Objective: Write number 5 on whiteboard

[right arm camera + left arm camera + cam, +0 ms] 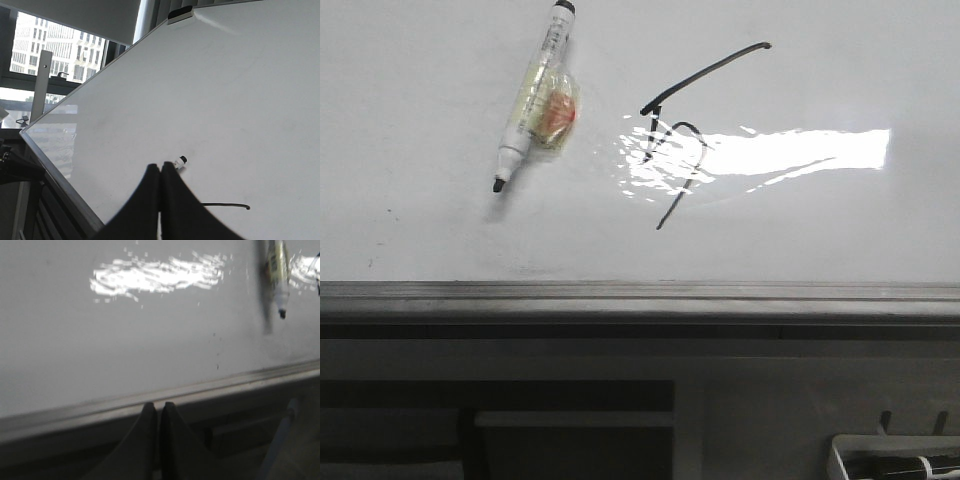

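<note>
the left claw [158, 412] is seen in its wrist view with both dark fingers pressed together, tips touching, nothing pinched between them; it is held over the grey metal rail [150, 397] at the near edge of the whiteboard [150, 340], not touching the white surface. the right claw [160, 172] is likewise pressed together with nothing gripped, its tips poised above the board, with the capped end of the marker [180, 161] seen just beside them; whether contact is made cannot be told. in the front view neither claw is seen. the marker [533, 97] is laid flat on the whiteboard [420, 220], slanted, its dark tip toward the rail and its black cap toward the far edge, with a yellowish and orange wrapping around its middle. the number 5 [685, 130] is drawn in thin black strokes near the marker, on its right, partly across a bright glare patch [790, 150]: a long slanted bar on top, a short vertical, a small hook and a diagonal tail. open white board is left on every side of the strokes, widest to the right and narrow toward the rail [640, 292]. below the rail, dark shelving and a white tray [880, 460] at the lower right are seen.
</note>
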`<state>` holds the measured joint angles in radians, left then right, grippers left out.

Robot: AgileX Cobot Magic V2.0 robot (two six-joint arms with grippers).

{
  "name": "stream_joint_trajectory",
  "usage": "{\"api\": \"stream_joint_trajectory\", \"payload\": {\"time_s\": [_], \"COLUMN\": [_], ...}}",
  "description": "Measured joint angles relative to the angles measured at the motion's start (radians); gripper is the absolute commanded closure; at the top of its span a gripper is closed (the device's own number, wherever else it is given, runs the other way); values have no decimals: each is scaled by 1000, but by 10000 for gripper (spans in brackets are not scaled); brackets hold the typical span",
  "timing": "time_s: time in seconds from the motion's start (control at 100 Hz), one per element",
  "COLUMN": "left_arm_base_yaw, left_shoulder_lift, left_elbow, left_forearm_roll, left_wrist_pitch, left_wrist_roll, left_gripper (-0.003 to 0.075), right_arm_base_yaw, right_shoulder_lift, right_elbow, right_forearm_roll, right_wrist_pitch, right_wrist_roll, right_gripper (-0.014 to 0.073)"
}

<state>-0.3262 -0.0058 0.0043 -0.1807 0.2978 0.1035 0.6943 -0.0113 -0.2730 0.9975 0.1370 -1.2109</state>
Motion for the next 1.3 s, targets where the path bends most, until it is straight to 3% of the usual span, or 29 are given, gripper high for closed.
{"api": "stream_joint_trajectory", "payload": {"time_s": [0.25, 1.3], "left_arm_base_yaw": [42, 42], "left_shoulder_lift": [0, 0], "left_elbow": [0, 0], "left_forearm_roll": [-7, -7], "left_wrist_pitch": [37, 37], "left_wrist_roll": [-4, -4], "left_gripper": [741, 741], "right_arm_base_yaw": [0, 0], "right_shoulder_lift": [0, 0], "right_elbow": [0, 17], "right_forearm_roll": [0, 0], "right_wrist_pitch": [0, -21], "right_wrist_roll": [0, 1], "right_gripper": [655, 655]}}
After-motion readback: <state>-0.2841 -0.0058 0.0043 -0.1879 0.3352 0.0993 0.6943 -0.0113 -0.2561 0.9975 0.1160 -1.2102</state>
